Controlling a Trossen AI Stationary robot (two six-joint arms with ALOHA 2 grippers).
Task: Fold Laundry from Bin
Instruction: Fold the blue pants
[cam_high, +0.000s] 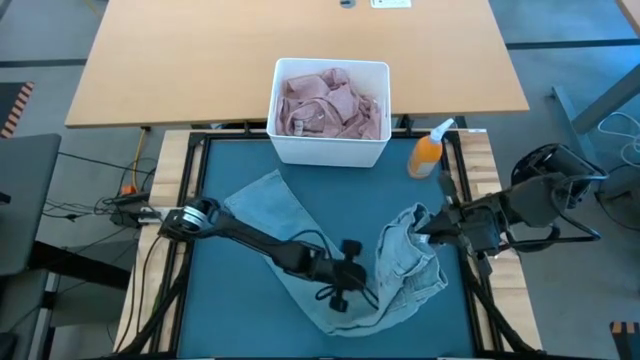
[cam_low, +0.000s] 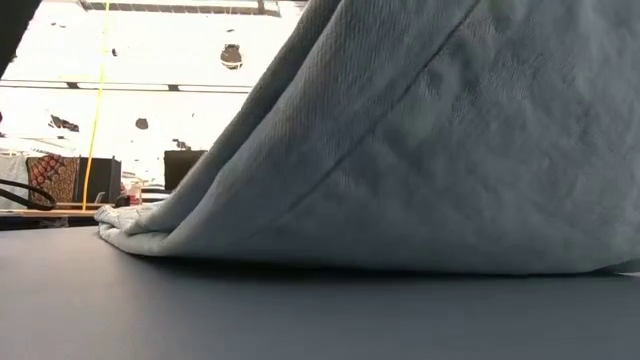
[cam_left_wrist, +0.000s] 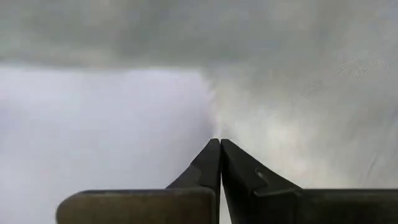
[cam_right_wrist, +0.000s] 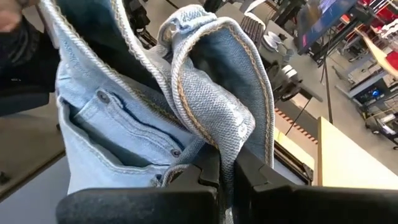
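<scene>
Light blue jeans (cam_high: 300, 235) lie across the teal mat (cam_high: 215, 290) in a bent strip. One leg end (cam_high: 255, 195) rests flat at the far left, and the waist end (cam_high: 405, 240) is raised at the right. My right gripper (cam_high: 428, 232) is shut on that waist end. My left gripper (cam_high: 350, 288) is over the middle of the jeans, shut, with denim (cam_left_wrist: 298, 81) filling its view just beyond the fingertips. Nothing shows between its fingers. A pink shirt (cam_high: 330, 105) lies crumpled in the white bin (cam_high: 330, 150) at the mat's far edge. My left gripper (cam_left_wrist: 219, 146) has its shut fingertips close against the jeans; I cannot tell whether they touch. My right gripper (cam_right_wrist: 227, 168) pinches a bunched fold of the jeans' waistband (cam_right_wrist: 217, 134) between its two fingers, several layers thick. It comes from the table's right side, slanting slightly down. The waist end is lifted; the rest trails down onto the mat.
An orange spray bottle (cam_high: 428, 152) stands right of the bin, close to the right arm. A bare wooden table (cam_high: 200, 60) lies beyond the bin. In the low view the raised denim (cam_low: 430, 150) slopes up like a tent from the mat.
</scene>
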